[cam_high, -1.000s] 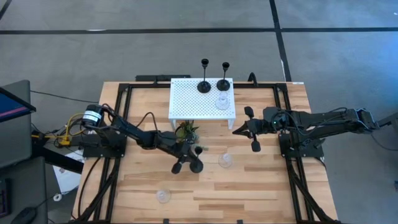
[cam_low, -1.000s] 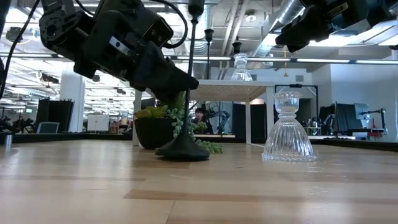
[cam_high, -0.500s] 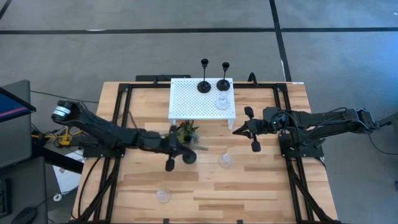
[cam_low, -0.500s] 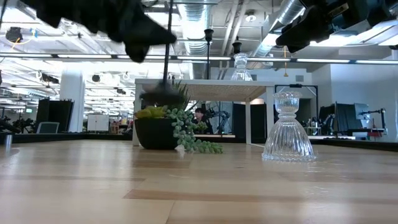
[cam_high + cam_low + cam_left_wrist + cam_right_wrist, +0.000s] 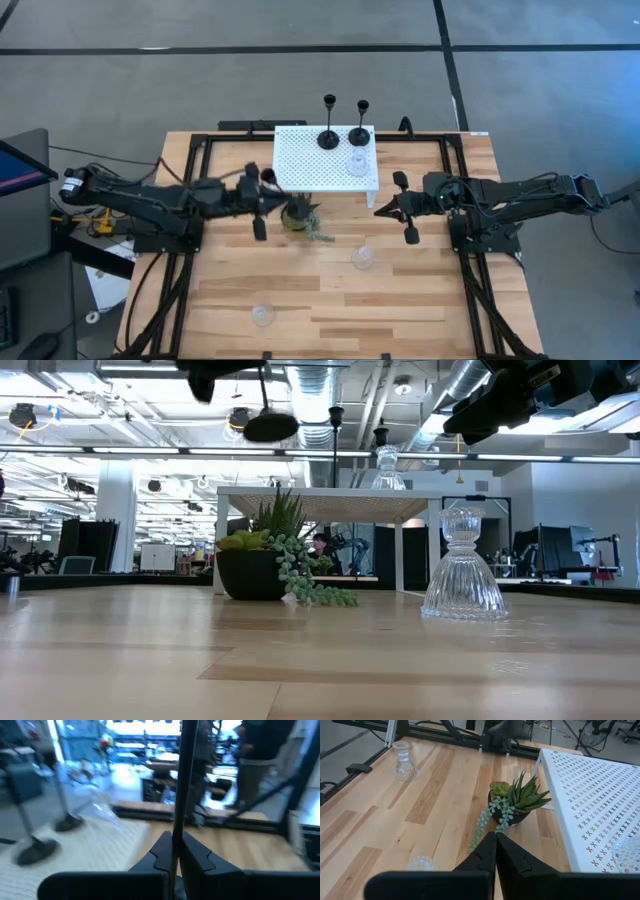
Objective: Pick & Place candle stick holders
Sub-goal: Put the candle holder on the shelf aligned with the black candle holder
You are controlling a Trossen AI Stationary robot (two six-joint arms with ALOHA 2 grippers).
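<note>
1. black holder (image 5: 181, 795) in the air: left gripper (image 5: 172, 851) is clamped on its thin stem. in the low view its round base (image 5: 270, 426) hangs high above the table, clearly higher than the top of the white stand (image 5: 325, 160). from above it is just beside the stand's front left corner, over the green plant (image 5: 300, 213).
2. done so far, i think: 2 black holders (image 5: 329, 135) (image 5: 359, 133) stand on the back edge of the stand, side by side. 1 clear glass holder (image 5: 356, 164) sits on the stand too, just in front of them.
3. left to do, i think: the black one in the air must still go down on the stand. 2 glass holders are still on the table: 1 (image 5: 361, 257) in front of the stand, near its right side; 1 (image 5: 262, 315) far in front of the stand, near the table's front edge. so abt half done.
4. thing vs gripper: the stem runs straight up between the left fingers, pinched about midway up. top cup not seen in the wrist view.
5. right gripper (image 5: 391, 207) is squeezed shut w/ nothing in it. it waits just beside the stand's right front corner, above the table.
</note>
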